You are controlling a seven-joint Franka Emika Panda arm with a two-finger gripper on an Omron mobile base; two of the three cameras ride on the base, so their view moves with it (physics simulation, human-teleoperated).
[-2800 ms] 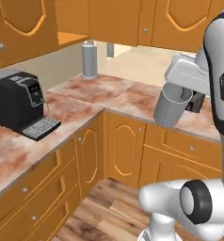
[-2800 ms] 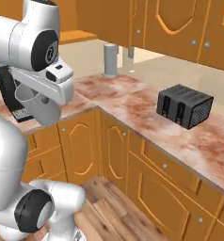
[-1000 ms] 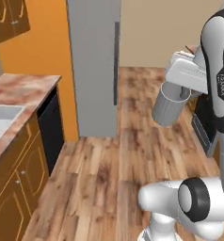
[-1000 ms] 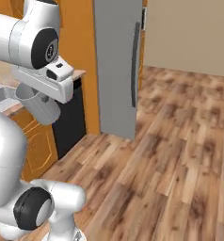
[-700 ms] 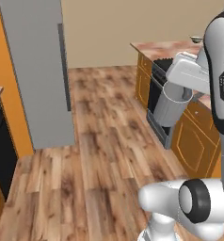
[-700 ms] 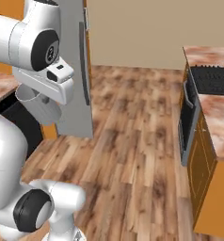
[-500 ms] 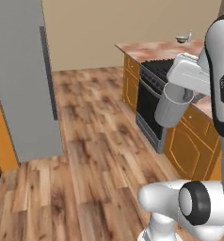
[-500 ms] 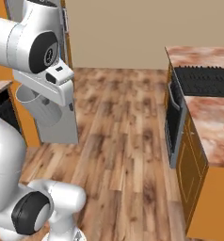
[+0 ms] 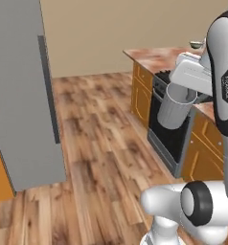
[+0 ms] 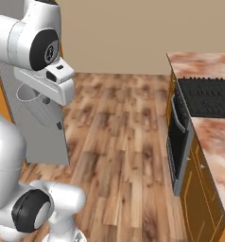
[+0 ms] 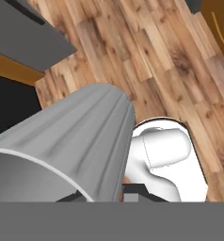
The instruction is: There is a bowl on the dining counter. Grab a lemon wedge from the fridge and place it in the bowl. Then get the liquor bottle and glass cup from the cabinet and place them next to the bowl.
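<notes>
My gripper (image 9: 184, 90) is shut on the glass cup (image 9: 175, 106), a grey ribbed tumbler that hangs tilted under the hand, in front of the stove. From the right base view the glass cup (image 10: 35, 108) sits below the white hand, with the gripper (image 10: 44, 96) at its rim. The cup (image 11: 74, 139) fills the left of the hand view, above the wooden floor. The tall grey fridge (image 9: 17, 95) stands shut at the left; the fridge (image 10: 46, 142) also shows behind the arm. The cup's rim hides the fingertips.
A black stove with its oven door (image 9: 169, 136) is set in orange cabinets at the right; its cooktop (image 10: 209, 97) lies between marbled countertops (image 10: 194, 64). A small bowl-shaped thing (image 9: 197, 44) sits far back on that counter (image 9: 156, 55). Open wooden floor (image 10: 119, 123) lies ahead.
The base has kept turning, so the whole scene has slid left: the fridge went to the left edge and the stove and counter came closer. The cup stays in the grip.
</notes>
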